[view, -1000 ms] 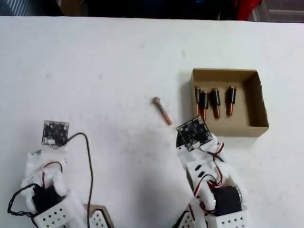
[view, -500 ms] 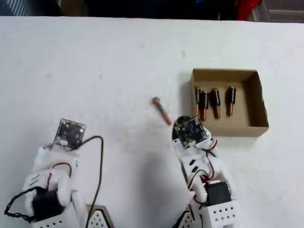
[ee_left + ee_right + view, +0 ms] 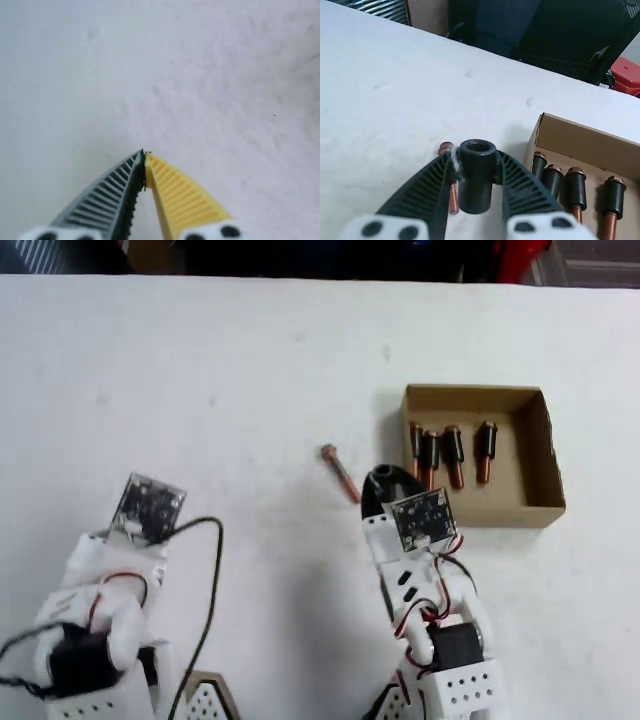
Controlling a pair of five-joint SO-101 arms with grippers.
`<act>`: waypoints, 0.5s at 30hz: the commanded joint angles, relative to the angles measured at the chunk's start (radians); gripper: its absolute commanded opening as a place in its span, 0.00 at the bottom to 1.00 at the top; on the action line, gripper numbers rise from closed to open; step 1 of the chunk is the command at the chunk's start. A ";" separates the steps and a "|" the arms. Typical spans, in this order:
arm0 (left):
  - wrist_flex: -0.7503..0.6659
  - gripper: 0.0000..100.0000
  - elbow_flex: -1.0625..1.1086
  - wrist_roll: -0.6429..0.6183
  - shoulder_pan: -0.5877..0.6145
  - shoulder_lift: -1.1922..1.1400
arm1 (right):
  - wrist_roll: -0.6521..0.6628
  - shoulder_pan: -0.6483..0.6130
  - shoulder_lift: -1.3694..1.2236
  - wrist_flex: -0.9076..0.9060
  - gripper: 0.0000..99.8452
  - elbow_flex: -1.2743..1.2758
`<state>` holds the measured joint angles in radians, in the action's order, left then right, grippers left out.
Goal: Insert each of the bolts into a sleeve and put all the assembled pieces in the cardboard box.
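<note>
Your right gripper (image 3: 476,159) is squeezed onto a black sleeve (image 3: 476,176). The sleeve sits between the two dark fingers, and the round hole in its end shows. From above, the sleeve (image 3: 380,478) is just beside the near left corner of the cardboard box (image 3: 470,393). It is outside the box.

One bolt (image 3: 341,474) lies flat on the white table (image 3: 200,370). It is copper colored and has no sleeve on it. It rests at a slant, a little to the left of the box, not touching it. Its low end is near the sleeve in your gripper. From the right wrist camera, the bolt (image 3: 452,197) is partly hidden behind one finger.

Inside the box are four bolts with sleeves (image 3: 453,455) on them. They lie side by side in a row, with their heads toward the far wall of the box.

Your left gripper (image 3: 145,156) is pinched closed with nothing in it. Its gray finger (image 3: 112,187) and its yellow finger (image 3: 175,195) meet at the tips. It points at bare table, well apart from the bolt and the box.
</note>
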<state>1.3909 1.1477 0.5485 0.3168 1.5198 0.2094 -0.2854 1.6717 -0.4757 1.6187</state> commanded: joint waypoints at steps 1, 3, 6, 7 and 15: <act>0.005 0.02 -0.129 -0.011 -0.082 -0.220 | -0.008 0.013 0.013 0.082 0.02 0.015; 0.005 0.02 -0.169 -0.021 -0.142 -0.320 | -0.008 0.016 0.013 0.160 0.02 0.060; -0.003 0.02 -0.222 -0.132 -0.246 -0.456 | -0.009 0.061 0.015 0.234 0.02 0.077; -0.003 0.02 -0.245 -0.170 -0.291 -0.498 | -0.020 0.084 0.015 0.243 0.02 0.075; -0.026 0.02 -0.493 -0.430 -0.599 -0.858 | -0.187 0.223 0.015 0.257 0.02 0.075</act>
<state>1.3909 0.7779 0.2140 -0.1972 0.7848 0.0652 -0.1074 1.6717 -0.2501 1.6863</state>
